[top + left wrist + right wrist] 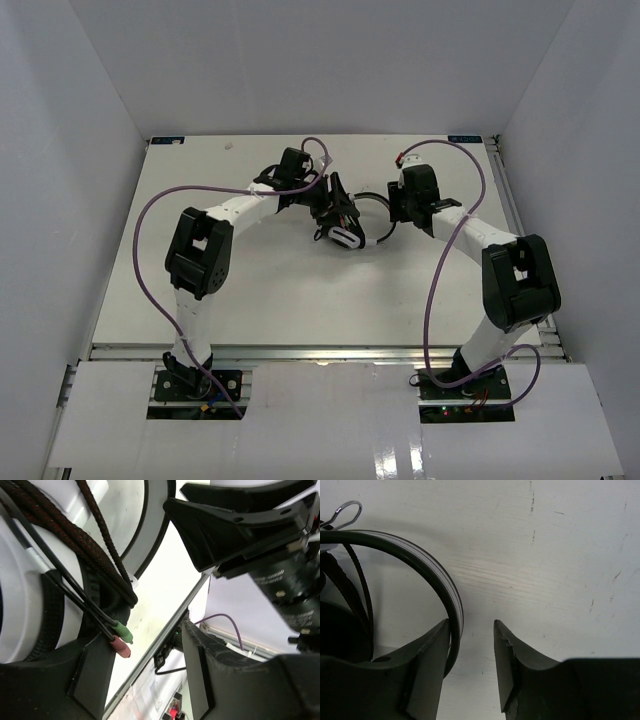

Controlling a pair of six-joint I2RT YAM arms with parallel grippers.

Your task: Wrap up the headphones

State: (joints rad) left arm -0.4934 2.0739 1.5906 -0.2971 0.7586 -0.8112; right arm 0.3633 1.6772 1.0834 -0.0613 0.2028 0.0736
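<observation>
1. From overhead, the headphones lie on the table toward its far side, between my two claws. A white cup faces up and the headband arcs toward the right arm.
2. The left gripper sits against that cup, but from above I cannot read its gap.
3. The left wrist camera shows it: the left gripper stands wide, with table showing between the fingers and nothing clamped. The cup lies by one finger.
4. Only that view shows the braided cable draped over the cup, with its green plug and pink plug hanging in the gap.
5. Overhead, the right gripper is at the headband, its fingers hidden.
6. The right wrist camera shows the right gripper with a narrow gap. The headband passes between the jaws against one finger, with table showing before the other, so it is not pinched.
</observation>
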